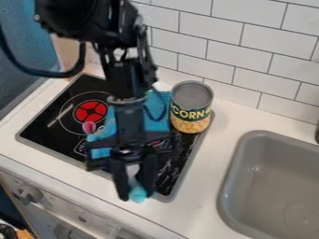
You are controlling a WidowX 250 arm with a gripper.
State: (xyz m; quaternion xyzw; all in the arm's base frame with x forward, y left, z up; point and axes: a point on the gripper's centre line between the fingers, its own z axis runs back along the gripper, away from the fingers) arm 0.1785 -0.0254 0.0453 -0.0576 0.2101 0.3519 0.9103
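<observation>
Over the near edge of the black stovetop (pixel 53 135), hard to make out between dark fingers: a small whitish and light-blue object (pixel 137 194), partly hidden, exact kind impossible to tell. Held within the claw of the black gripper (pixel 135 191), with the rounded light-blue end down at the fingertips and the whitish part higher up in the gap. Fingers closed in on both sides of it, clamped rather than spread.

Farther back, beneath the arm in the view, a blue item (pixel 159 112), much covered by the black links (cloth or plastic, hard to say). Just beside its left edge, a small pink piece (pixel 89 127). Just behind the pink piece, a red burner mark (pixel 90 111), not covered by the arm. At the stovetop's far right corner, well apart from the claw, an upright tin can (pixel 191 109), near the blue item. Farther right, a grey sink (pixel 268 175), cut off by the view's edge. Behind, white wall tiles (pixel 240 46).
</observation>
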